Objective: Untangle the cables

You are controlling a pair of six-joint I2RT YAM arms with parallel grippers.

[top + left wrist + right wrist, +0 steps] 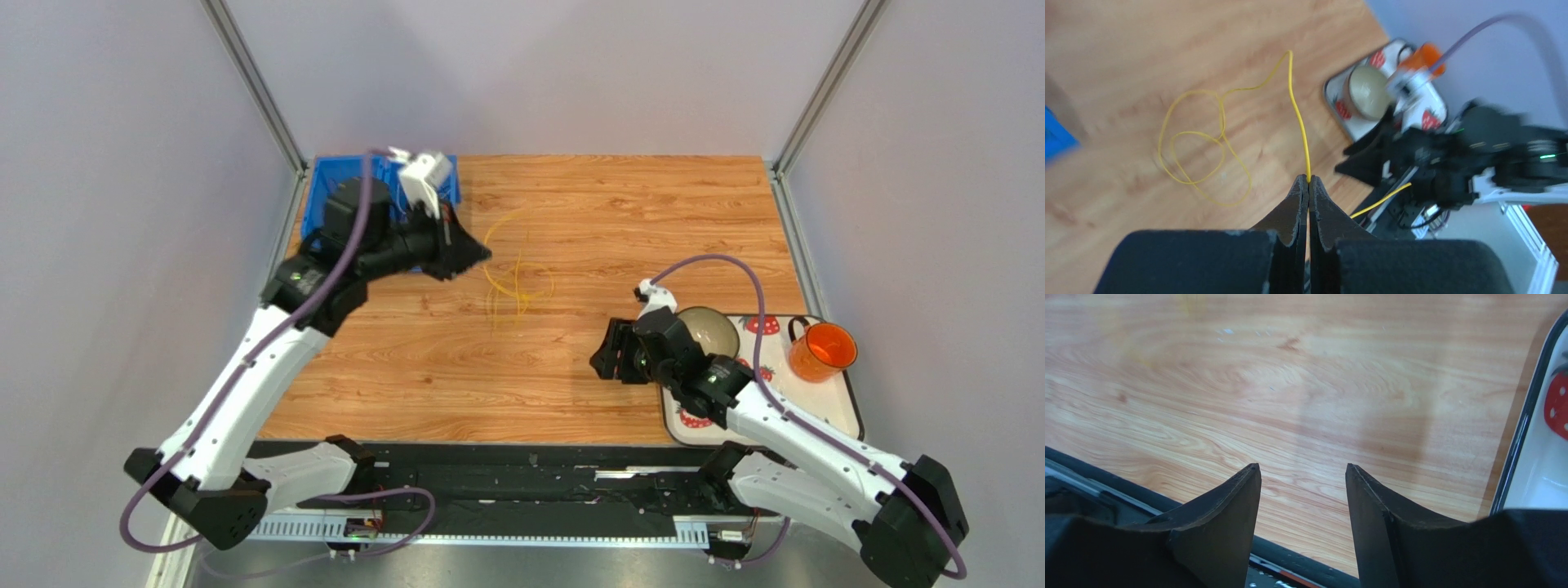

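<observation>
The left pincer [482, 255] sits in the upper left of the overhead view, beside a blue bin [321, 202], with its tips at the edge of a thin yellow cable [515, 292] that lies in loose loops near the centre of the worktop [613, 208]. Purple cables can be made out along the arms. The right pincer [604, 355] hovers lower right of the cable and well apart from it, next to a tray [846, 398] holding a bowl [709, 328] and an orange cup [822, 352]. In the left wrist view the left pincer [1309, 179] is clenched on the yellow cable [1300, 122]. One strand runs up from the tips to crossed loops at the left of the frame, and a short tail pokes out at the lower right. In the right wrist view the right pincer [1303, 467] is released and grasps nothing, with bare wood below it and the tray [1530, 416] rim at the right edge. The main risk, as I judge it, is that pulling with one pincer while the loops lie unpinned would drag the whole bundle along or cinch a crossing into a knot. So fine a wire could also slip out of the closed tips.
</observation>
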